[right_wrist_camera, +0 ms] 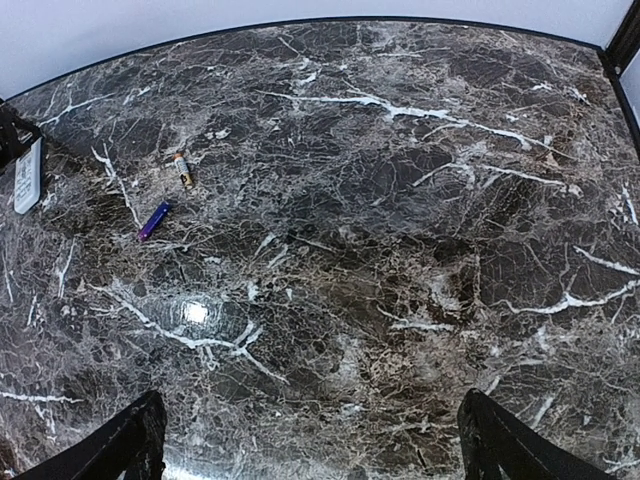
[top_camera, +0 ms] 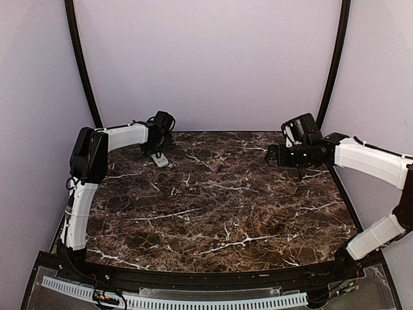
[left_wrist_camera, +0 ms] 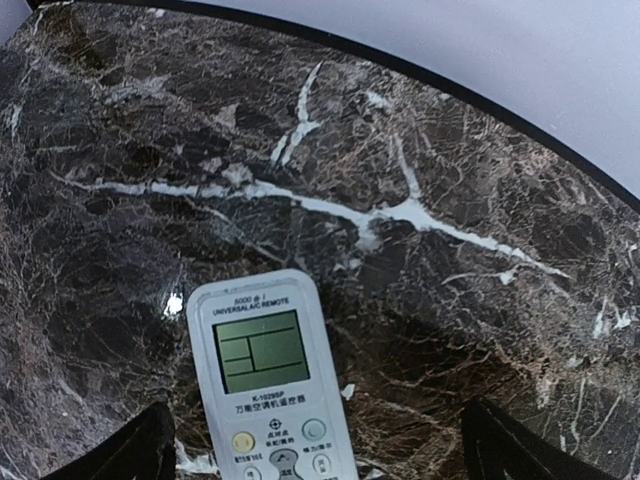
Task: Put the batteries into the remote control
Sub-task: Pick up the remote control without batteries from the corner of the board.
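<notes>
The white remote control (left_wrist_camera: 268, 375) lies face up on the marble table, screen and buttons showing. My left gripper (left_wrist_camera: 315, 440) hovers over it, open, one finger on each side and neither touching it. In the top view the remote (top_camera: 160, 159) sits left of centre under the left gripper (top_camera: 153, 148). Two batteries lie apart from it in the right wrist view: a purple one (right_wrist_camera: 154, 221) and a white and orange one. My right gripper (right_wrist_camera: 312, 435) is open above bare marble, well short of them. The remote's back is hidden.
The dark marble table (top_camera: 219, 213) ends at a black rim against the pale back wall. The remote (right_wrist_camera: 28, 176) shows at the far left of the right wrist view. A light glare spot (right_wrist_camera: 195, 312) lies on the marble.
</notes>
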Controlling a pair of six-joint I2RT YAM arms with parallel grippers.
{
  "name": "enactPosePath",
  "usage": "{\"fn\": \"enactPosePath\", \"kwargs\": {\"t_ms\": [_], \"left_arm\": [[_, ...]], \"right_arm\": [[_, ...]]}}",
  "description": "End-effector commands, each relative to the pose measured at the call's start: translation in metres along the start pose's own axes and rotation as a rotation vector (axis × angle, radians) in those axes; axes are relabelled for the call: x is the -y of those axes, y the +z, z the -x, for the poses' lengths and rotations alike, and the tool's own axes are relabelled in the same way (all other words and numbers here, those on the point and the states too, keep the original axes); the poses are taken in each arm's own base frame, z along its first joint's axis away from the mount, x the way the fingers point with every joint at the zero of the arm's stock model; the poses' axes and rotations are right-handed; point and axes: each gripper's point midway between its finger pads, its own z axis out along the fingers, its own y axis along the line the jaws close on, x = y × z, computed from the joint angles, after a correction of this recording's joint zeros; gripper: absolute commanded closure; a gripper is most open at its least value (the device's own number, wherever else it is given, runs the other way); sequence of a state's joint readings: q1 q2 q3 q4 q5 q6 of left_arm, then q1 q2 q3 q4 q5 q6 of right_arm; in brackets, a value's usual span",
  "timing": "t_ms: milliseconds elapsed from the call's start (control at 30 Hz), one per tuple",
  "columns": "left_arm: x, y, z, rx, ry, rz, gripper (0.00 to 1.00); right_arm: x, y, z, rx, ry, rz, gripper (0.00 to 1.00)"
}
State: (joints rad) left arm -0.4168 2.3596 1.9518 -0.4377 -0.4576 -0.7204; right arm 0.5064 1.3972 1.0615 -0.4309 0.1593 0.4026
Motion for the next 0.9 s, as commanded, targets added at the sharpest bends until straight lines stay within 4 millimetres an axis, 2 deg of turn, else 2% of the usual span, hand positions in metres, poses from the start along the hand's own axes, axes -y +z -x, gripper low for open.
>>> {"fn": "enactPosePath", "kwargs": {"t_ms": [0,233,433,667,733,867], "left_arm": [[-0.022,0.007,-0.024,-0.088,-0.040,0.081,0.01],[-0.029,0.015,-0.045,-0.145,-0.071,0.105,0.05],[-0.035,0.023,-0.055,-0.190,-0.100,0.111,0.20],[-0.036,0.028,-0.067,-0.246,-0.127,0.085,0.33],[-0.035,0.030,-0.073,-0.264,-0.142,0.074,0.38],[-0.030,0.029,-0.075,-0.280,-0.153,0.049,0.61]], "right_arm": [[0.000,0.002,-0.005,-0.009,0.010,-0.026,0.01],[0.003,-0.002,-0.003,0.001,-0.004,-0.048,0.01],[0.011,-0.015,-0.001,0.040,-0.003,-0.078,0.01],[0.017,-0.027,0.003,0.070,-0.004,-0.097,0.01],[0.017,-0.028,0.005,0.075,-0.003,-0.096,0.01],[0.013,-0.030,0.009,0.077,0.000,-0.083,0.01]]}}
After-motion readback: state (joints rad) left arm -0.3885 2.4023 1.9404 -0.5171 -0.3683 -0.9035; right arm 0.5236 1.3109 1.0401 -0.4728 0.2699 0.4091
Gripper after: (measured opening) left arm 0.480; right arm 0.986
